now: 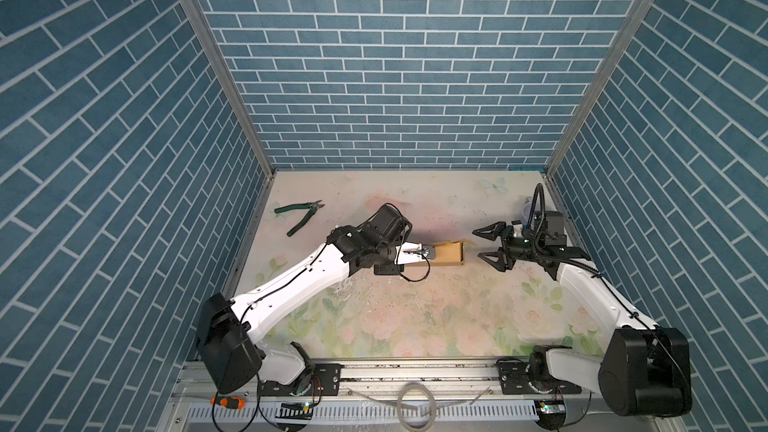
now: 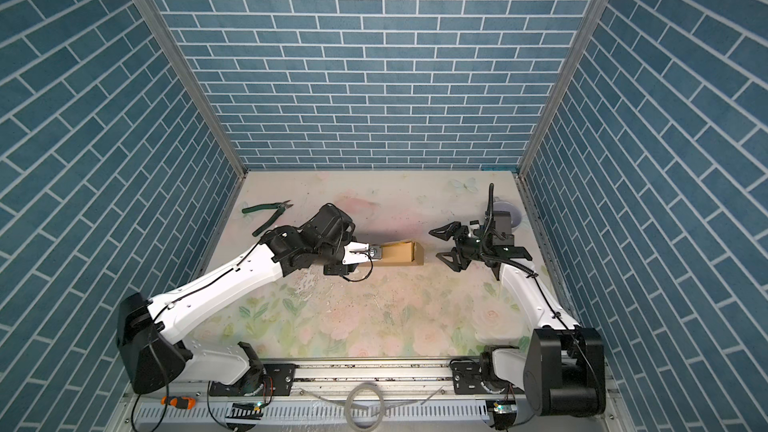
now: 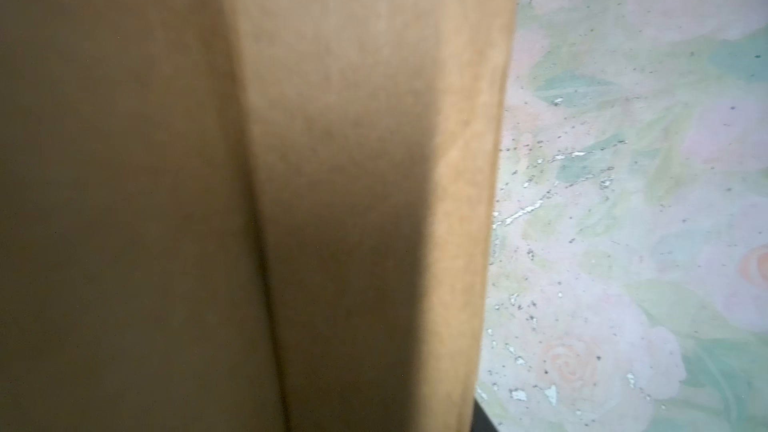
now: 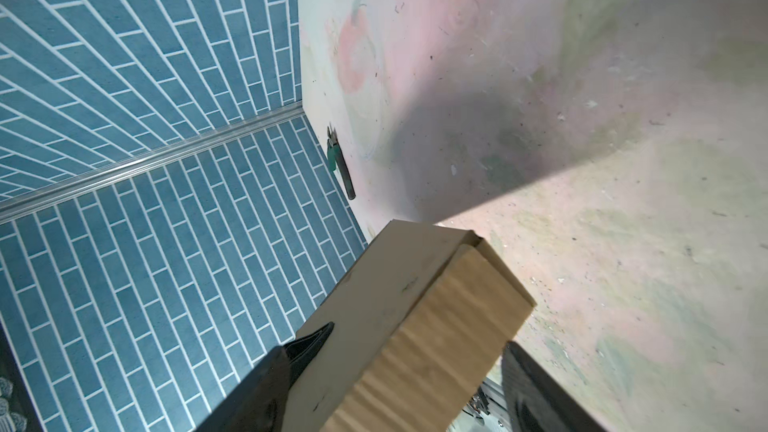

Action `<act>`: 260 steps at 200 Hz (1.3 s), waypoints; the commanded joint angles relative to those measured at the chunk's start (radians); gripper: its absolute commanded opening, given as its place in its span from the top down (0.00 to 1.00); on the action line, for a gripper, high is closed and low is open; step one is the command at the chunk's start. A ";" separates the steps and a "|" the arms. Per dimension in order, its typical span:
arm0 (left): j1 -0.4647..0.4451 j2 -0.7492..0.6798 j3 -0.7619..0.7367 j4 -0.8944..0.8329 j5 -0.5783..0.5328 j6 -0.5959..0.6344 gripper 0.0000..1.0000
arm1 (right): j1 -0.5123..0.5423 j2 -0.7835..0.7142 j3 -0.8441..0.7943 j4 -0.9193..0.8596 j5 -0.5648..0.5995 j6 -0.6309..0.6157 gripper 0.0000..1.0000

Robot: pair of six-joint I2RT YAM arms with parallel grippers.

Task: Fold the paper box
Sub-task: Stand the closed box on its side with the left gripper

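Right hand (image 1: pixel 481 246) wide open, empty. Paper box (image 1: pixel 449 254) is over worktop (image 1: pixel 415 317) just ahead of its fingertips. Left hand (image 1: pixel 422 258) at box's far end; grip hidden, cannot tell.

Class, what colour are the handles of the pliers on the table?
Dark green; the pliers show best in a top view.

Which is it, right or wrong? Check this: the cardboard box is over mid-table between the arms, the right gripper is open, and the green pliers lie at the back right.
Wrong on one point: the pliers lie at the back left, not the back right, as both top views show. The rest stands: the box is where you say, and the right gripper is open.
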 commanded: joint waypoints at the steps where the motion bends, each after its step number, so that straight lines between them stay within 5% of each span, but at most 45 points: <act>1: 0.034 0.031 -0.012 0.009 0.085 -0.014 0.67 | -0.007 0.008 0.011 -0.031 0.023 -0.062 0.20; 114: 0.051 0.212 0.069 0.015 0.066 0.103 0.54 | -0.008 0.033 -0.003 -0.010 0.048 -0.080 0.21; 155: 0.057 0.317 0.280 -0.296 0.140 0.101 0.55 | -0.007 0.007 0.091 -0.223 0.153 -0.295 0.21; 214: 0.087 0.486 0.490 -0.455 0.191 0.138 0.52 | -0.005 0.020 0.110 -0.222 0.166 -0.345 0.22; 260: 0.087 0.494 0.502 -0.399 0.150 0.120 0.35 | -0.005 0.020 0.142 -0.280 0.224 -0.417 0.22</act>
